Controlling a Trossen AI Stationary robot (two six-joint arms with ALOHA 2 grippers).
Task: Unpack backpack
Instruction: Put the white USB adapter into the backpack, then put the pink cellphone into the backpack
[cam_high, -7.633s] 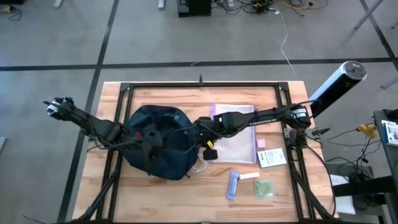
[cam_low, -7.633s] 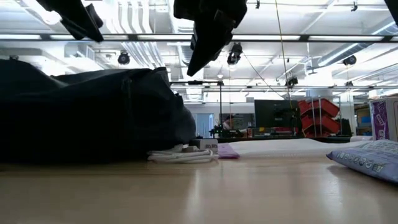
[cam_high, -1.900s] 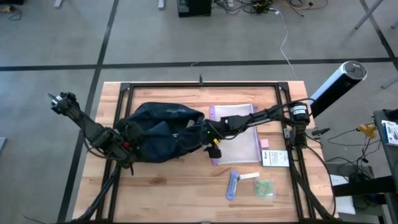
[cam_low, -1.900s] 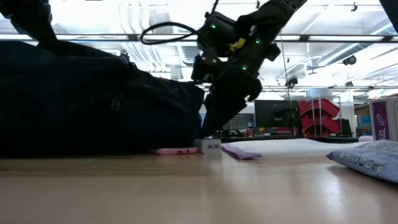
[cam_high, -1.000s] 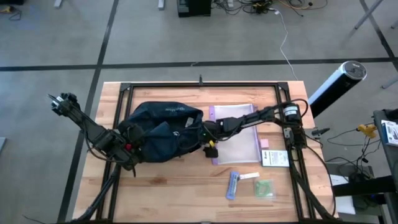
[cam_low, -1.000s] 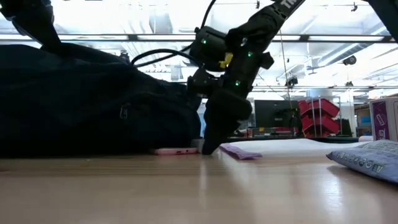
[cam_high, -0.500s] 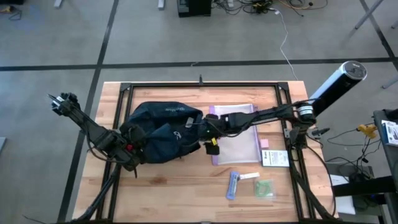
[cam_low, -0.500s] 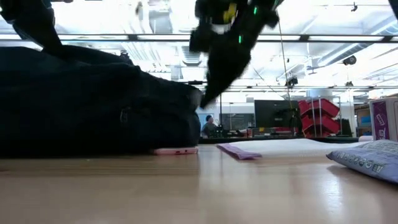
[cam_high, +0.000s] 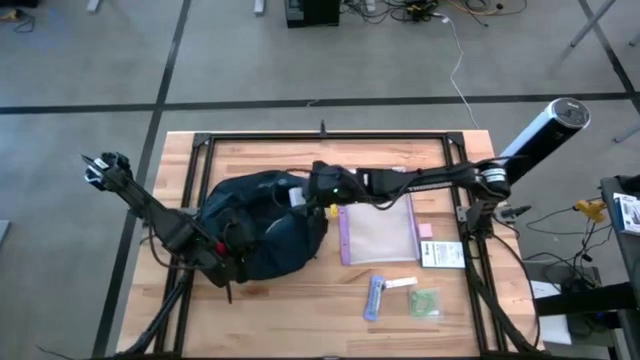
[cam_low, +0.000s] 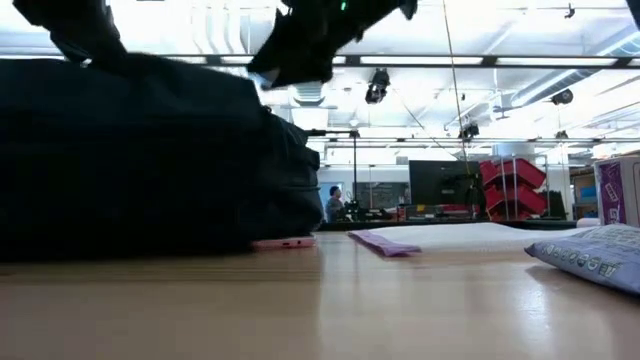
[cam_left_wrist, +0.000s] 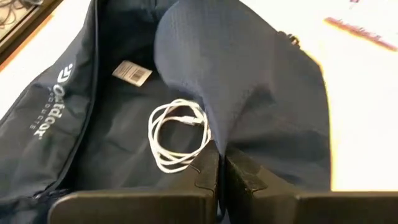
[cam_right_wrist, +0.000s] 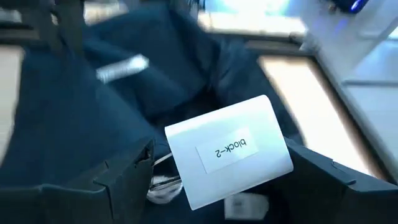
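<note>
The dark navy backpack (cam_high: 262, 235) lies on the table's left half, its opening held up. Inside it, in the left wrist view, lie a coiled white cable (cam_left_wrist: 177, 134) and a white label (cam_left_wrist: 132, 73). My left gripper (cam_left_wrist: 219, 160) is shut on the backpack's fabric at its near left side (cam_high: 233, 260). My right gripper (cam_right_wrist: 224, 180) hovers over the backpack's far right part (cam_high: 303, 194), opening to let go of a white block (cam_right_wrist: 227, 152) marked "block-2". In the low view it hangs just above the backpack (cam_low: 290, 45). My left gripper pinches a raised fold of the backpack's fabric (cam_left_wrist: 214, 134) between its two shut fingers, beside the opening. The fabric rises to the fingers while the backpack's bottom rests on the table. My right gripper is letting go of the white block, between the two spreading fingers (cam_right_wrist: 127, 174). The block is lifted clear, above the backpack's opening, its labelled face toward the wrist camera.
A clear purple-edged zip pouch (cam_high: 378, 228) lies right of the backpack. Near it are a white card (cam_high: 437, 253), a blue packet (cam_high: 374, 297) and a green packet (cam_high: 424, 302). A pink flat item (cam_low: 283, 242) sticks out under the backpack. Black frame rails (cam_high: 320, 140) border the table.
My right gripper has risen from the table beside the backpack's right side with the white block, then gone toward the table's left and far edge, over the backpack. My left gripper has shifted toward the near edge; the backpack now stands taller and rounder.
</note>
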